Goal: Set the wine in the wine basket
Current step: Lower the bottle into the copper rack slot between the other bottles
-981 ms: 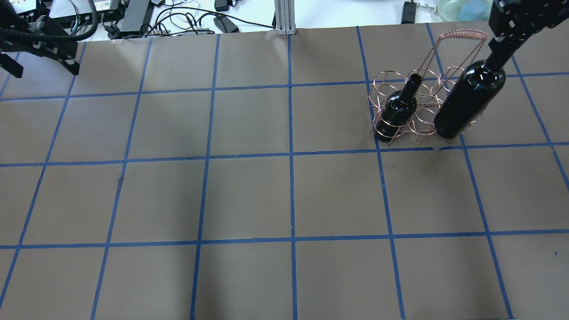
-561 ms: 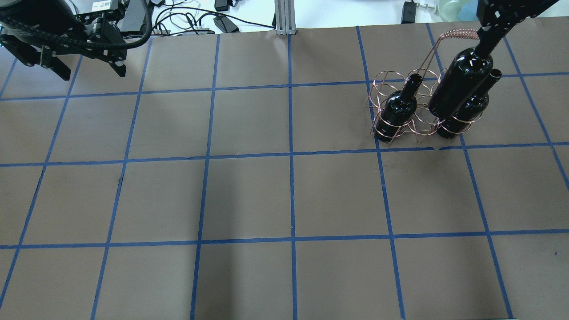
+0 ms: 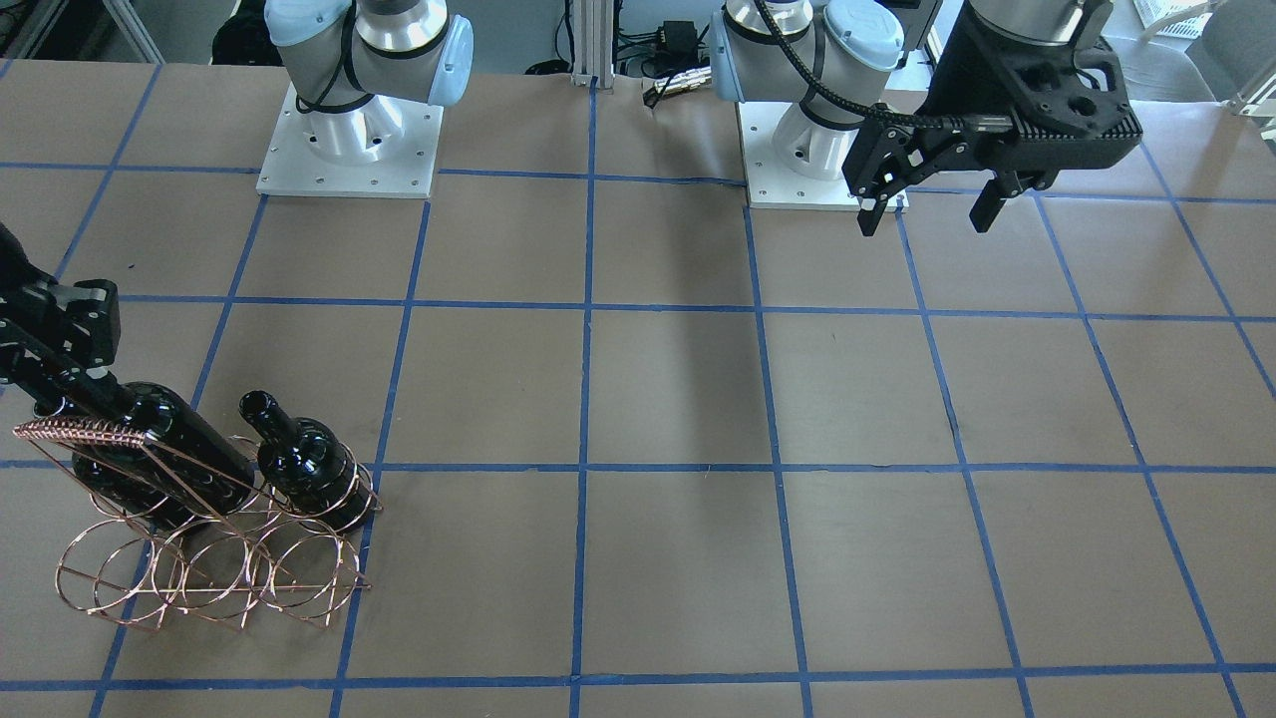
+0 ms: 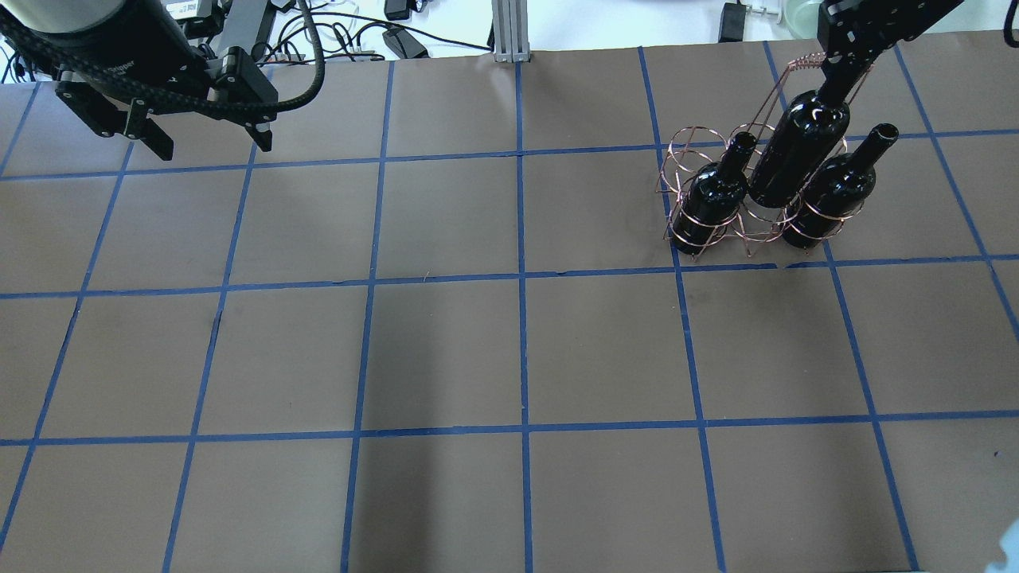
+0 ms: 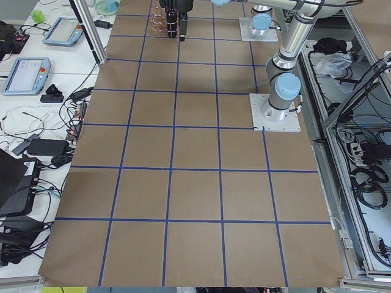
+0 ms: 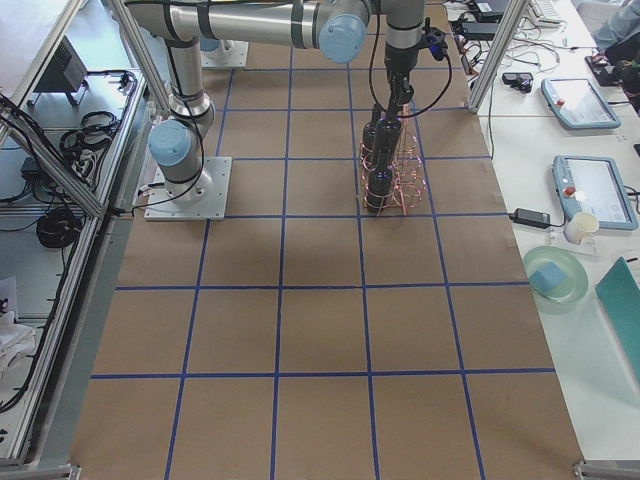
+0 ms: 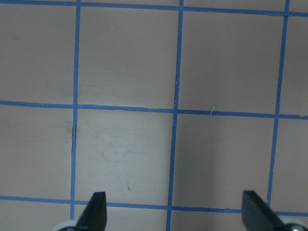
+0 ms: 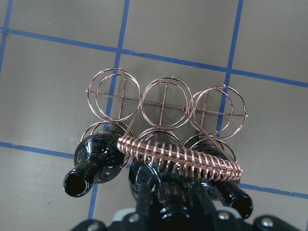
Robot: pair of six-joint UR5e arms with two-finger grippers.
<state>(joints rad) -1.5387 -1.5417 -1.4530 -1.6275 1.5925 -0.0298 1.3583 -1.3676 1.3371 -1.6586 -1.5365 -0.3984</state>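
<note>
resting on blue-gridded brown table (image 4: 446, 350): wine basket (image 8: 165, 103)

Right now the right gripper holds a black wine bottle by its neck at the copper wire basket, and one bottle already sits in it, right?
Not one but two: a left-end bottle and a right-end bottle already sit in the wine basket, as the overhead view shows. The right gripper does hold a third bottle by its neck.

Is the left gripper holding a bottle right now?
No, the left gripper is open and only the bare table shows between its jaws.
</note>
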